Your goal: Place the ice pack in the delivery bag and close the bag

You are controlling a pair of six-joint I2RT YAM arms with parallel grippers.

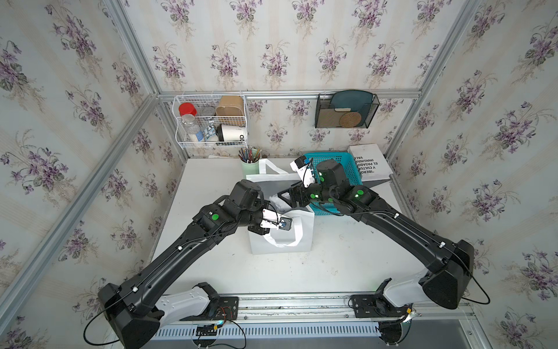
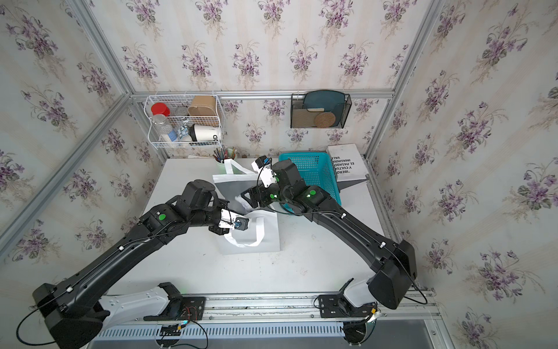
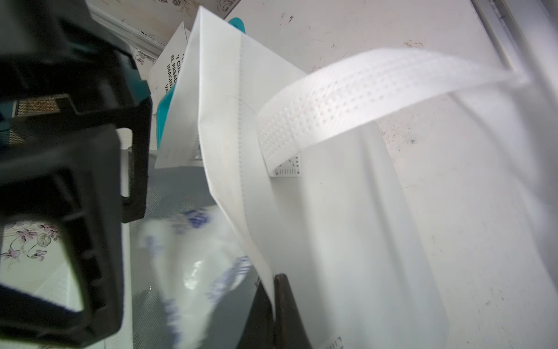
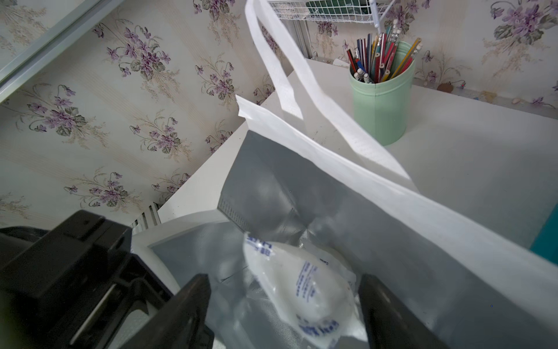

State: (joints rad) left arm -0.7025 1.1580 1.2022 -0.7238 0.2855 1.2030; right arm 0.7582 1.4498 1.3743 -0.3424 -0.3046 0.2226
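Drop step, right at the mouth of the delivery bag (image 1: 305, 244). My left gripper (image 3: 271, 305) is pinched tight on the rim of the near wall, holding the mouth open. My right gripper (image 4: 282, 282) hangs over the opening, jaws wide apart and nothing clamped. The ice pack (image 4: 305, 287) shows between them, clear of both fingers and blurred, down against the silver foil lining (image 4: 271, 187). I read that as the pack being inside, though I can't tell if it's on the bottom. Next I'd lift the right arm straight up, clear of the loop handle (image 4: 371, 151) and the turquoise basket (image 1: 341, 163) beside the bag, then let go of the rim.
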